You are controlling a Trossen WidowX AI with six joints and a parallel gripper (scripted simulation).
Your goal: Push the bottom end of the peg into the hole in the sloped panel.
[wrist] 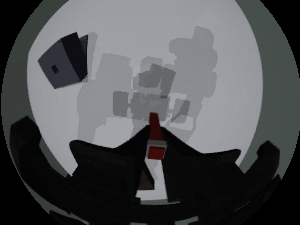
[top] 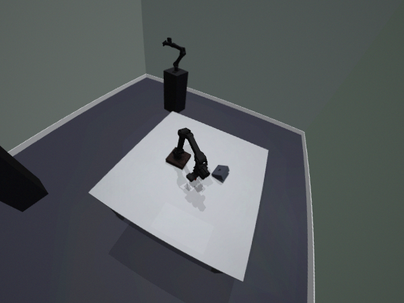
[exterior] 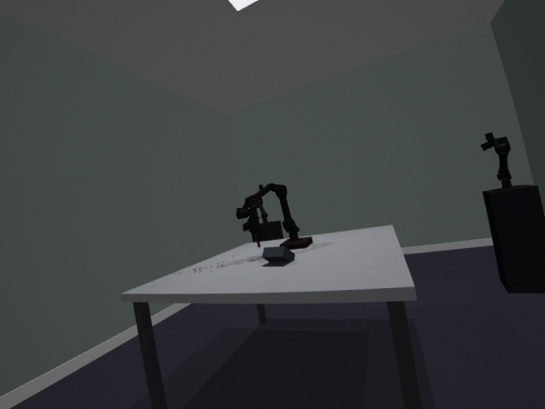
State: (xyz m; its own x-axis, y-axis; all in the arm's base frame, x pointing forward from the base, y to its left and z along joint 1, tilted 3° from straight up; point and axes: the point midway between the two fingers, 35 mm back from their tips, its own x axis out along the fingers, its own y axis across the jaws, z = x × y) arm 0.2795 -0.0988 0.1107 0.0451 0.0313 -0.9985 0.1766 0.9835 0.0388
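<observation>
Black arm (top: 193,146) arched up from base, elbow high, forearm angled downward; gripper (wrist: 154,145) pointing down above table, fingers clamped on red peg (wrist: 154,143).

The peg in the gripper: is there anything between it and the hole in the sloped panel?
Nothing visible stands between them. The gripper is shut on the red peg, and only bare table with shadows lies between it and the sloped panel, whose hole is uncovered in the wrist view.
</observation>
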